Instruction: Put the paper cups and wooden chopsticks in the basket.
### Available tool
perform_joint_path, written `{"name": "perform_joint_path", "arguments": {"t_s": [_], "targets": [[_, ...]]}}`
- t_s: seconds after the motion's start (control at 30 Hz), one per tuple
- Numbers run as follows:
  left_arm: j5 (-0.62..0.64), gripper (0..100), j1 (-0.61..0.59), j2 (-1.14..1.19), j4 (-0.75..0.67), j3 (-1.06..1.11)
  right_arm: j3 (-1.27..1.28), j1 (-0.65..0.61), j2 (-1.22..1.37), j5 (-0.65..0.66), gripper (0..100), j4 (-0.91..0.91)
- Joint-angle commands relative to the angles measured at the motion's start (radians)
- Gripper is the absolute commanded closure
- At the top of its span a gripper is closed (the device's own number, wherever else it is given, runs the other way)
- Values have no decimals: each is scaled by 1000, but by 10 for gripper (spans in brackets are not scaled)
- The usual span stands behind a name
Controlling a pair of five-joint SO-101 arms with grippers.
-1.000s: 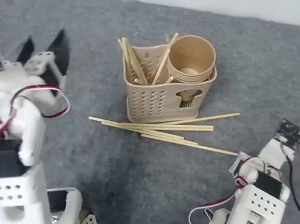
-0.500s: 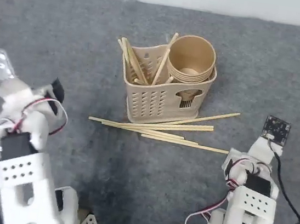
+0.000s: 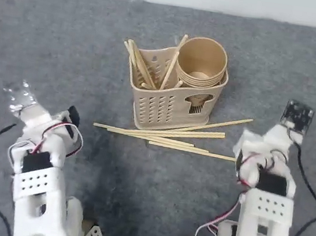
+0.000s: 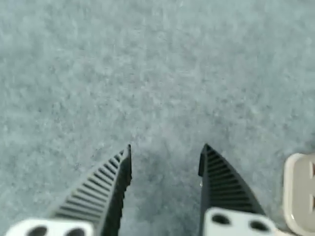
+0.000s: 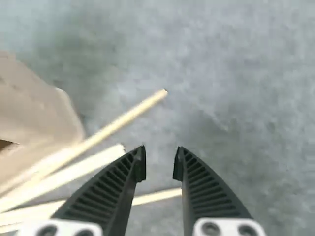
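A beige slotted basket (image 3: 168, 105) stands mid-table with stacked paper cups (image 3: 202, 63) in its right half and several wooden chopsticks (image 3: 139, 63) leaning in its left half. More loose chopsticks (image 3: 170, 136) lie on the carpet just in front of it. My right gripper (image 5: 159, 160) hovers at their right ends, slightly open with nothing between its fingers; chopsticks (image 5: 115, 125) and the basket's corner (image 5: 29, 113) lie just ahead of it. My left gripper (image 4: 165, 157) is open over bare carpet at the front left (image 3: 71, 119), well away from the basket.
Grey carpet (image 3: 281, 64) covers the whole table. Both white arm bodies (image 3: 36, 183) stand along the front edge, the right arm (image 3: 268, 190) with loose cables. A white part (image 4: 301, 191) shows beside the left gripper's finger.
The left arm has drawn back from high at the left edge and lowered toward the front. The right arm has pushed forward and up toward the right ends of the loose chopsticks.
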Motion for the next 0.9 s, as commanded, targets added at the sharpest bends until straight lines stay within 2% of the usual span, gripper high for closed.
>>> {"name": "perform_joint_path", "arguments": {"t_s": [0.0,0.13,0.33,0.43,0.73,0.87], "targets": [[6,855,23,-6,-14,-7,-173,-56,128,-68,898,1],[2,996,20,-6,-17,-7,-285,-73,317,-103,898,-56],[2,987,20,-6,-54,7,-413,-114,591,-147,902,-147],[2,987,20,-6,-95,27,-456,-119,713,-172,991,-206],[2,987,20,-6,-103,28,-537,-125,977,-195,991,-381],[2,987,21,-6,-103,28,-537,-154,1050,-189,991,-381]]}}
